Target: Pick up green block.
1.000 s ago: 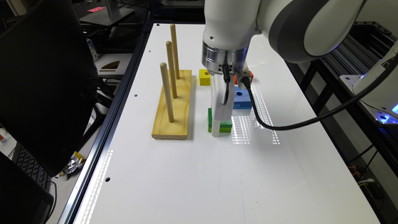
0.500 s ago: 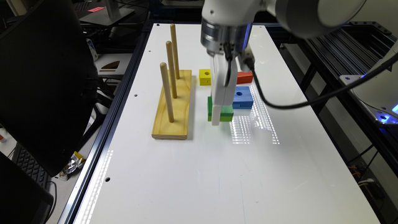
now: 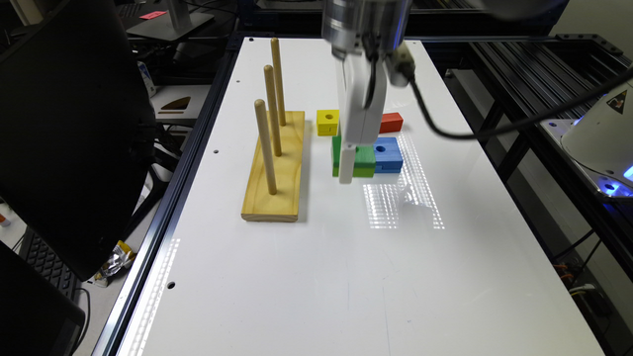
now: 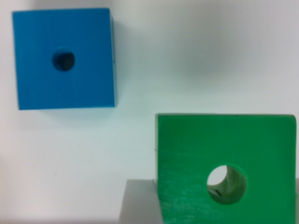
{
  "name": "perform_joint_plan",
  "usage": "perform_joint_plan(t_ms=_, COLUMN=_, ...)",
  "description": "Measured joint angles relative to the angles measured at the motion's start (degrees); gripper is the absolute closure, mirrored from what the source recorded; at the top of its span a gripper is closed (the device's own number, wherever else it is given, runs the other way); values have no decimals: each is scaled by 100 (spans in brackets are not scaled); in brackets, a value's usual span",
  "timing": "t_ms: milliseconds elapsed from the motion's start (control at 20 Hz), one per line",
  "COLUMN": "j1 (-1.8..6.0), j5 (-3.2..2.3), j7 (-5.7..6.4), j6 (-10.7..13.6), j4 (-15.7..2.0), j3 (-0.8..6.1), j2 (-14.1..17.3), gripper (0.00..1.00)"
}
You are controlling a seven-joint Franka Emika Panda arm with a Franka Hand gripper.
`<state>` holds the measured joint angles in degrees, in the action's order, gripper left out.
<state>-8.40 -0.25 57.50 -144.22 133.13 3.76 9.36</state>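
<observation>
The green block [image 3: 364,156] has a dark top and a lime lower layer, and it hangs a little above the white table [image 3: 346,277]. My gripper [image 3: 352,169] is shut on it, coming straight down from above. One white finger [image 3: 347,170] covers the block's side toward the exterior view's left. In the wrist view the green block [image 4: 210,140] looms large with its round hole showing. A grey finger [image 4: 138,203] presses against its edge. The far finger is hidden behind the block.
A blue block [image 3: 388,154] [image 4: 65,58] with a hole lies on the table just beside the green one. A yellow block [image 3: 328,122] and a red block [image 3: 391,122] lie behind. The wooden base with three pegs [image 3: 277,163] stands toward the exterior view's left.
The arm has risen steadily and the green block has gone up with it, off the table. The blue, yellow and red blocks have stayed put.
</observation>
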Motion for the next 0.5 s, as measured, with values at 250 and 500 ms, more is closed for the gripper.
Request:
perform_joint_plan(t_ms=250, j1=0, j5=0, j7=0, j6=266, j4=15, j3=8, j2=-256, gripper=100)
perform_joint_plan(t_ms=500, j1=0, j5=0, j7=0, j6=399, j4=-17, j3=9, j2=-426, gripper=100)
